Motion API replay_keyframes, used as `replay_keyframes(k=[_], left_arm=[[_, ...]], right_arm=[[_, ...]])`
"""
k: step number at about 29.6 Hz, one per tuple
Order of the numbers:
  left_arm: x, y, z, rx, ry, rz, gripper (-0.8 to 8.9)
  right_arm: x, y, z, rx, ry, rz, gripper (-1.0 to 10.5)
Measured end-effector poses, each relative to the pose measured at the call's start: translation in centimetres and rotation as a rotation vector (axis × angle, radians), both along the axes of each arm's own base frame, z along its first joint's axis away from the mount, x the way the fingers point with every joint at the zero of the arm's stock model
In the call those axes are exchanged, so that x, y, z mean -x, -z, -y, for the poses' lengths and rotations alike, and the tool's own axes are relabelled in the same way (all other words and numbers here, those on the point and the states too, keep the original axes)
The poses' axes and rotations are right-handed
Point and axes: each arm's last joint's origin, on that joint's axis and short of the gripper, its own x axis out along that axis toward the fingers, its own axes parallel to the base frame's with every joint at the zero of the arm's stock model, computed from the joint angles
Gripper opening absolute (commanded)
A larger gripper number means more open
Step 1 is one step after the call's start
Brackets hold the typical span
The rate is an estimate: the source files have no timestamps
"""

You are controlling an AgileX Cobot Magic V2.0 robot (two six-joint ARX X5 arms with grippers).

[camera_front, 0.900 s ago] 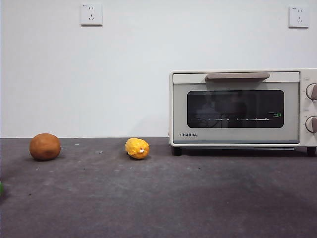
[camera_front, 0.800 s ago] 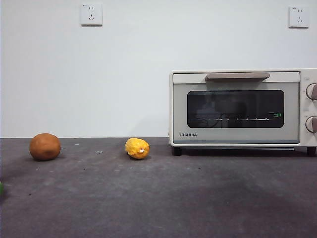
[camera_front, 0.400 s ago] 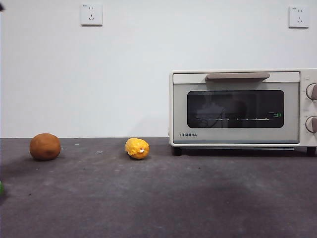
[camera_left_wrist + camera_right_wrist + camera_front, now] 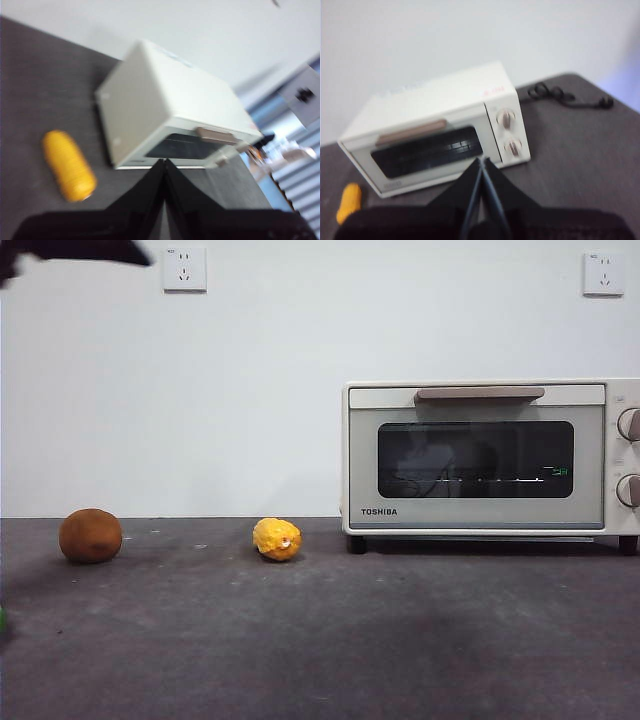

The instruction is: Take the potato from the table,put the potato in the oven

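Left gripper (image 4: 165, 167): jaws pressed together, tips meeting, holding nothing, raised above the desk (image 4: 400, 640). Right gripper (image 4: 481, 167): jaws likewise closed tip to tip, empty, raised facing the oven (image 4: 490, 460). Black arm tip (image 4: 70, 252) at top left corner of front view; it is the left arm.

Counted on desk: one potato (image 4: 90, 536), one bumpy yellow-orange object (image 4: 277, 539), one oven. Two wall sockets (image 4: 184, 269) on white wall behind.

Oven at right side of desk, door shut, beige handle (image 4: 480, 394) along door top, two round knobs (image 4: 506, 118) at its side; wire rack faintly visible behind dark glass, nothing on it discernible.

Potato resting on desk at far left, well apart from oven, untouched; yellow-orange object between potato and oven, nearer the oven.
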Motion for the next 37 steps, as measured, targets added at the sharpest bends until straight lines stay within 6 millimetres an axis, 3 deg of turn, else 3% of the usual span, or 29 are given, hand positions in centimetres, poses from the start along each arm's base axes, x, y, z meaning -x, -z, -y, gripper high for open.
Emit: replay_keyframes(k=[7,15,21,28,37], left_arm=[[-4.5,-2.8,4.8,-0.089,0.221,0.04,-0.04],[-8.7,-3.8,10.2,-0.212,0.368,0.039,-0.04],[-11.0,-4.6,12.9,-0.228,0.413,0.09,-0.05],[-12.6,-4.9,16.0,-0.257,0.469,0.168,-0.05],[-12.4,-4.2,20.7,-0.529,0.44,0.382,-0.06]], right_arm=[[0.3,-0.6,0.0,-0.001,0.0,-0.043,0.0],[1.3,-2.2,0.0,0.011,0.01,-0.01,0.0],[1.6,-3.4,0.0,0.059,0.002,-0.002,0.0],[0.4,-5.2,0.0,0.067,-0.02,-0.056,0.0],[-4.0,-4.8,-0.8,-0.026,-0.32,-0.257,0.0]])
